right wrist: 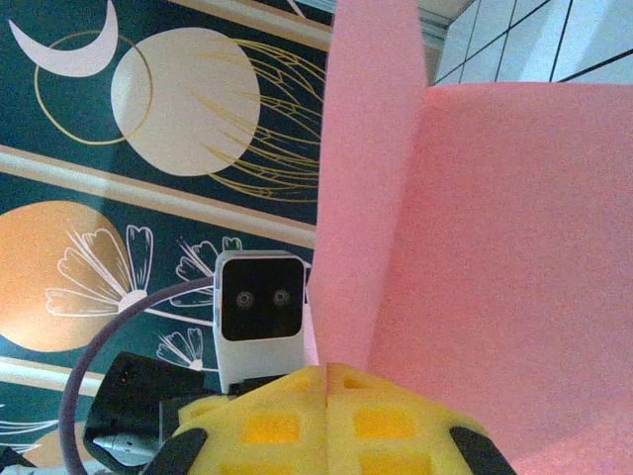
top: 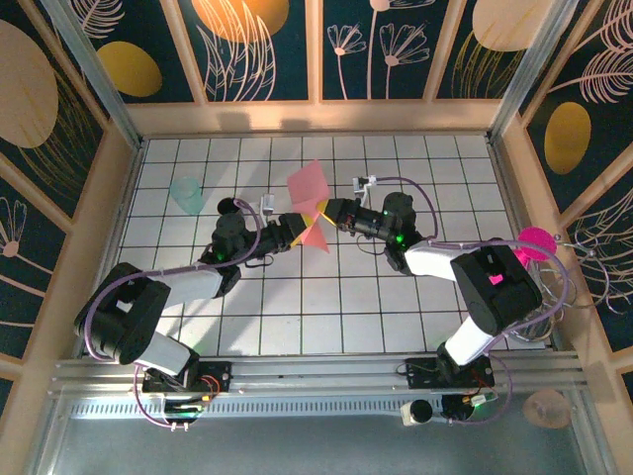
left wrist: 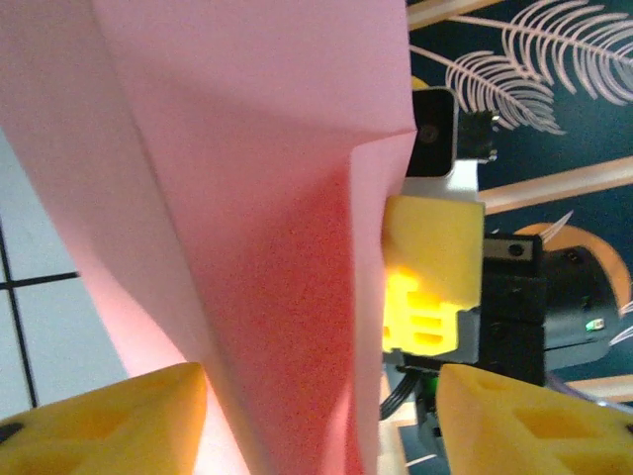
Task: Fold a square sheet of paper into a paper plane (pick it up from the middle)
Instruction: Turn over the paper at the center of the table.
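No text, number, label or brand mark is showing legibly. The wall panels (top: 396, 49) are carrying only drawn leaves, flowers and discs, and the pink paper (top: 309, 183) is showing blank.

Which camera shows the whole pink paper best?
The top view: the pink paper appears almost whole, lifted up. The left wrist view crops it to a creased close-up; the right wrist view, to a folded stretch.
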Available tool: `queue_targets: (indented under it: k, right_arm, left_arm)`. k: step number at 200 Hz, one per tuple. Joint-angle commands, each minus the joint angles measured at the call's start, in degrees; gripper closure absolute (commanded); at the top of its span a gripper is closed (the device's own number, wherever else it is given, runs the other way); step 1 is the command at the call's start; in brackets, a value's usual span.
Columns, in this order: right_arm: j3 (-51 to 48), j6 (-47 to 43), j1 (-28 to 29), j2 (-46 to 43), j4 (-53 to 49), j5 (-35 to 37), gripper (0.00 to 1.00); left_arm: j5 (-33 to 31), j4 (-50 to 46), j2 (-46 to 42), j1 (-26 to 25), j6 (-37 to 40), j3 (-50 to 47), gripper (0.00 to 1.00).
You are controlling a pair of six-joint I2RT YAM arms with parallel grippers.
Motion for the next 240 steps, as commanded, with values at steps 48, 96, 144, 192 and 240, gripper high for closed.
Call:
queue_targets:
  k: [48,96,144,192,240]
  right_arm:
    - [-0.63,-0.59,-0.05,-1.25,0.62,-1.23,0.94]
    - [-1.45,-6.01,-1.03,-4.72,-10.60,2.84,0.73]
    - [-1.38,-16.54,-3.75,-12.64,-33.25,17.00,0.63]
    - [0.15,-21.89,-4.87,-20.41,-45.65,30.20,0.63]
    - [-1.55,-21.23,-6.05,-23.34,-46.80,33.84,0.63]
  left_arm:
    - [0.39,2.97,0.51,0.00,-0.15,0.67,0.65]
    - [-0.57,-1.86,1.47,0.13,2.04,0.78,0.84]
    - [-9.32,-28.43,-2.30,0.11,16.32,5.19,0.91]
    - [-34.28,-67.94,-4.26,-0.08,34.94,20.82,0.98]
    - [-56.04,-86.35,1.68,-4.26,40.66,35.22,0.97]
